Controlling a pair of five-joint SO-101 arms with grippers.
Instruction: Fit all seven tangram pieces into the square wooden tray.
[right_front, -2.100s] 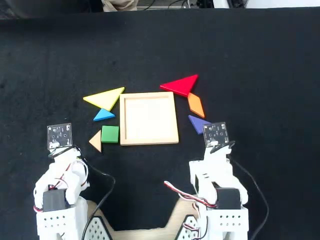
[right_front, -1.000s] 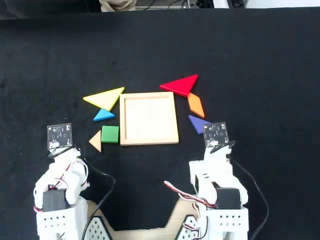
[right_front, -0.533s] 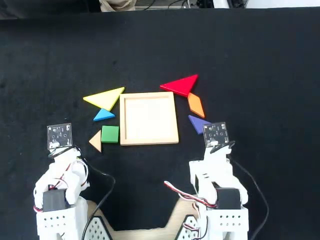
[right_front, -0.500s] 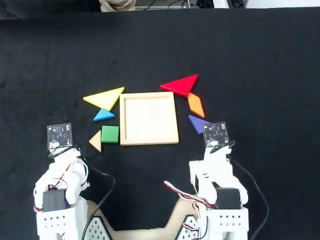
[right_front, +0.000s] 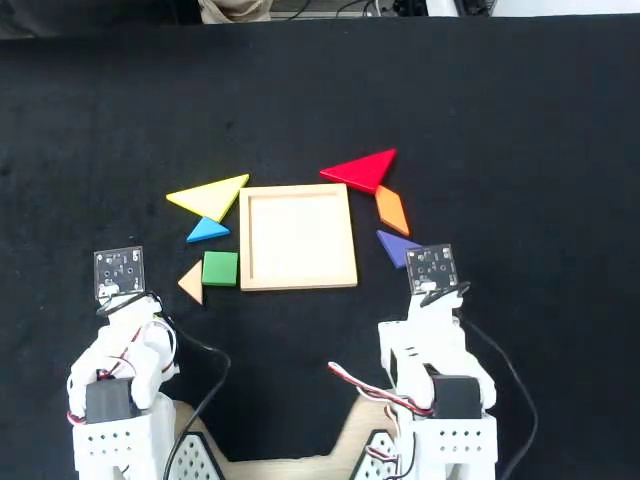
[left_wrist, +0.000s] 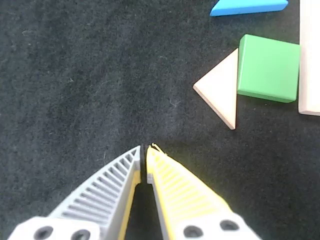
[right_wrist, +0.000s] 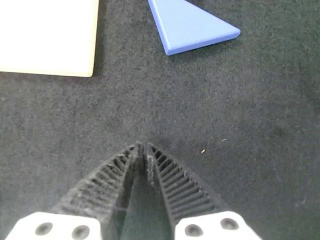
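Observation:
The square wooden tray (right_front: 345, 236) lies mid-table with nothing inside it. To its left sit the yellow triangle (right_front: 211, 196), light blue triangle (right_front: 207, 230), green square (right_front: 220, 268) and tan triangle (right_front: 191, 283). To its right lie the red triangle (right_front: 362, 169), orange parallelogram (right_front: 393, 209) and violet triangle (right_front: 396, 245). My left gripper (left_wrist: 145, 150) is shut and holds nothing, short of the tan triangle (left_wrist: 219, 91) and green square (left_wrist: 268, 68). My right gripper (right_wrist: 141, 147) is shut over bare cloth, near the violet triangle (right_wrist: 190, 26) and a tray corner (right_wrist: 75, 55).
Black cloth covers the whole table. Both arm bases stand at the near edge, left (right_front: 115, 400) and right (right_front: 437, 380), with cables trailing between them. Open cloth stretches beyond and beside the pieces.

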